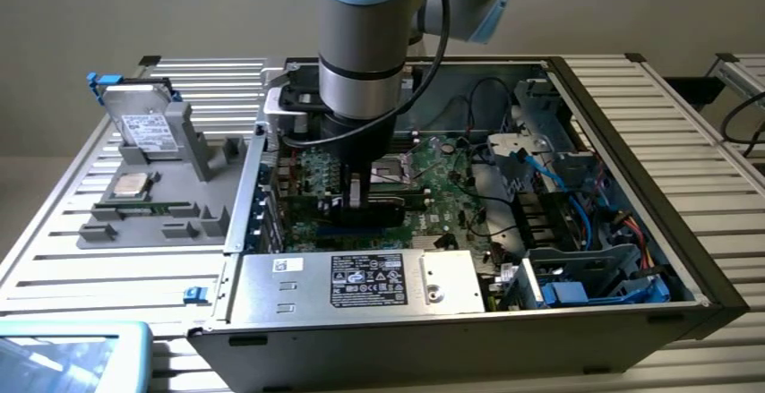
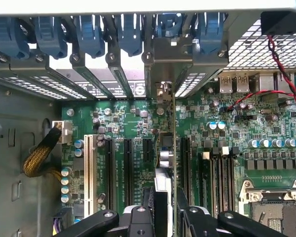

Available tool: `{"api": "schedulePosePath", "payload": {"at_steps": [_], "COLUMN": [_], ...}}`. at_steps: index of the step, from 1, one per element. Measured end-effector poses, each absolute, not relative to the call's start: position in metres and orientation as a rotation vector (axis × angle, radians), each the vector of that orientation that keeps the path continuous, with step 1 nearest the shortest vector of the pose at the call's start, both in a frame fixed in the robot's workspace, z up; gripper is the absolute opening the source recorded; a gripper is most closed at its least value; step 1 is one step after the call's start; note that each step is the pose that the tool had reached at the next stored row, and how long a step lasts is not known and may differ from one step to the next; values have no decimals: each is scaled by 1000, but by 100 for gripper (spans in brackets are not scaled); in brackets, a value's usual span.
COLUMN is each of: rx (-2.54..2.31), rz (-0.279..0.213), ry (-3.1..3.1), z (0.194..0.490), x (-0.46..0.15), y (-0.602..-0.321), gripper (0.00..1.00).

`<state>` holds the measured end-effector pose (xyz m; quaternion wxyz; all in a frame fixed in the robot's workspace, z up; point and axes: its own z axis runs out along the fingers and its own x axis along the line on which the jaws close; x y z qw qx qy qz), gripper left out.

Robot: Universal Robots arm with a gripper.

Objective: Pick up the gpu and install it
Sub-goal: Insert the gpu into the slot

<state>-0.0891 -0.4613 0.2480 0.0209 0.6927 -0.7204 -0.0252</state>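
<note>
Gpu (image 2: 163, 158) seen edge-on, clamped by its upper edge in gripper (image 2: 164, 197), standing upright over motherboard (image 2: 227, 143) expansion slots (image 2: 128, 170), bracket end toward blue latches (image 2: 130, 32). Seated or not, cannot tell. Likely light, stiff, fragile; grip board edges only.

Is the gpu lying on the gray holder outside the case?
No, the gripper holds the gpu inside the case, above the motherboard.

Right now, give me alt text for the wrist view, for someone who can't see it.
The pincer grips the gpu edge-on among the expansion slots of the motherboard, with a row of blue slot clips nearby.
</note>
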Motion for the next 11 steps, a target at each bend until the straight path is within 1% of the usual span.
{"api": "schedulePosePath", "payload": {"at_steps": [11], "rx": [2147], "rz": [-77], "ry": [-2233], "z": [248], "x": [-89], "y": [-458], "gripper": [28]}}
